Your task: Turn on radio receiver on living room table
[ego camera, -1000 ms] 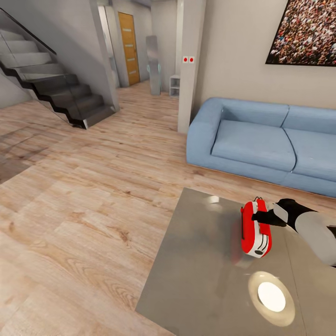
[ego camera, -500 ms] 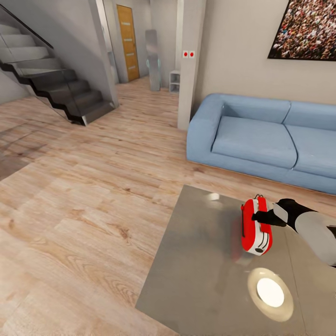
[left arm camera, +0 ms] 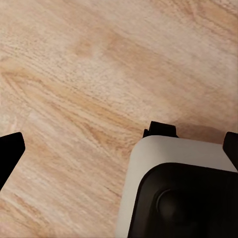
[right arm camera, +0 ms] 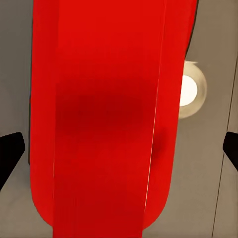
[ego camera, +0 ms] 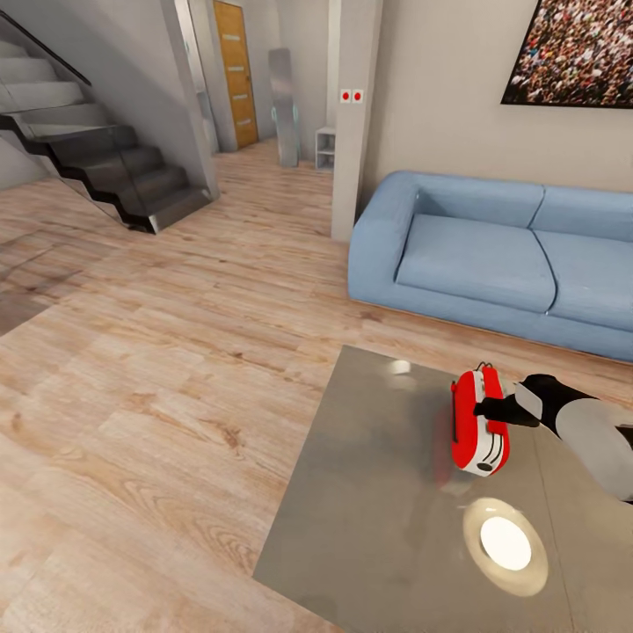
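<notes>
1. The right gripper is at the radio receiver, its dark fingertips spread either side of the red body, not touching it. In the right wrist view the finger tips sit wide at the picture's edges with the red casing between them, so the jaws stand spread apart, gripping nothing.
2. The left gripper hangs over the wood plank floor, fingers likewise well apart and holding nothing.
3. The radio receiver stands upright on the glossy grey table, toward the far right part of the top, with a round lamp reflection nearer the robot and the light-blue sofa beyond.
4. The step in hand looks like pressing the radio's switch. The next move probably calls for a short, gentle push, without tipping the narrow body over.
5. Against the earlier pictures, the whole head view has shifted slightly, the stairs and sofa sliding in the picture, so the camera has moved. The right gripper stays close over the radio, which has not moved on the table.
</notes>
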`<state>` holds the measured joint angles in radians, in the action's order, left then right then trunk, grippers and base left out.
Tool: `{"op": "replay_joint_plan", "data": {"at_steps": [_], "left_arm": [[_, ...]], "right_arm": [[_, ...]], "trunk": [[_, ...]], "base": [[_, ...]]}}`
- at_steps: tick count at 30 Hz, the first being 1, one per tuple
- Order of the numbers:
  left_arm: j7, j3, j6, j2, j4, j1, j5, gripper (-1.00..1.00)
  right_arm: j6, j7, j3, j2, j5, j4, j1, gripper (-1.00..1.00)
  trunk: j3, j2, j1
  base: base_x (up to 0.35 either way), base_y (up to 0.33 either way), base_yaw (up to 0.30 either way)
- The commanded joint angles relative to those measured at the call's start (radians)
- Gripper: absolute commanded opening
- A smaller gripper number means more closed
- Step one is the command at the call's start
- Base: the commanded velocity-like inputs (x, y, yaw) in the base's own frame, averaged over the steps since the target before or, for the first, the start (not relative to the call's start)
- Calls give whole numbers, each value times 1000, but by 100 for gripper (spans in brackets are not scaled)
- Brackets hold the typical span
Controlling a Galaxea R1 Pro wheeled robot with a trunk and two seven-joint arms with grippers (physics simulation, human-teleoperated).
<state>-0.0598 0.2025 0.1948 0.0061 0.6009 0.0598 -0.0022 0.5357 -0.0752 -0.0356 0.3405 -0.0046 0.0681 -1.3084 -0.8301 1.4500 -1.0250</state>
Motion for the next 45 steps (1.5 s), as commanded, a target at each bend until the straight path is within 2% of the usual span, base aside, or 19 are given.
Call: {"op": "replay_joint_plan", "data": {"at_steps": [1,9,10,45], "left_arm": [[0,0,0,0,0,0,0,100],[0,0,0,0,0,0,0,100],[0,0,0,0,0,0,0,100],[3,-2,2,-9,0,0,5,100]], "right_arm": [[0,0,0,0,0,0,0,100],[-13,-1,0,0,0,1,1,100],[-15,-1,0,0,0,1,1,-100],[-17,-2,0,-4,0,0,11,-100]], "trunk": [[0,0,0],[0,0,0],[0,0,0],[0,0,0]], "base": [[0,0,-2],[0,0,0],[0,0,0],[0,0,0]]}}
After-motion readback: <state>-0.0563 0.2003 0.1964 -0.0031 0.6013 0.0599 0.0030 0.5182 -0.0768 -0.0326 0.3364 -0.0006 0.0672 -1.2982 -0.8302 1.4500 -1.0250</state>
